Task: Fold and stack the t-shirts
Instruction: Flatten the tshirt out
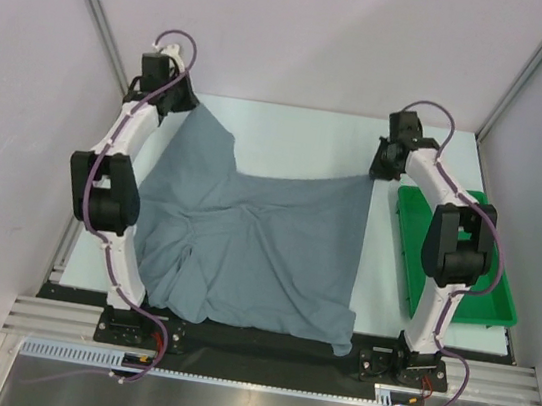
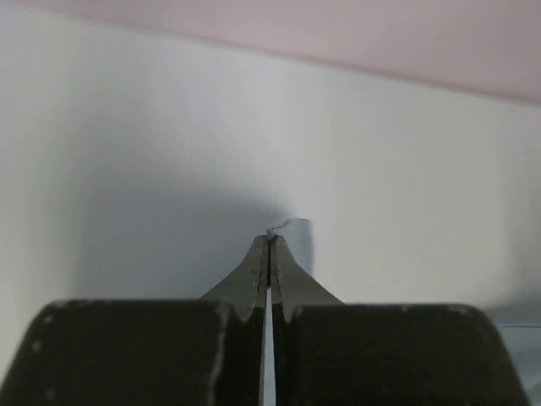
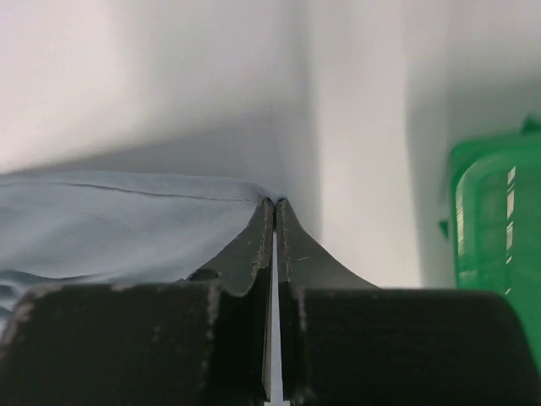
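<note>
The left jaws are pressed fully together, with only a sliver of cloth [image 2: 287, 225] showing at their tip. From above, the t-shirt [image 1: 255, 241] rises in a taut peak to them at the far left corner of the counter [image 1: 300, 137], so I judge they have pinched one of its corners. The right jaws are likewise closed tight, clamped on a hemmed edge of the same blue-grey cloth [image 3: 101, 220], a little short of the far edge on the right side. Holding two far corners apart like this stretches the cloth between them, which looks meant to spread the garment flat before any fold. The far edge sags between the two grips, and the part towards the near left is bunched in wrinkles, while the near right corner hangs over the near edge. The green tray [image 1: 490, 299] lies along the right edge, just beside the right arm [image 1: 451, 249] and apart from the cloth. Counted: one t-shirt, unfolded; one tray [image 3: 494, 254]; two arms, the left arm [image 1: 117, 181] also gripping. No folded stack shows.
</note>
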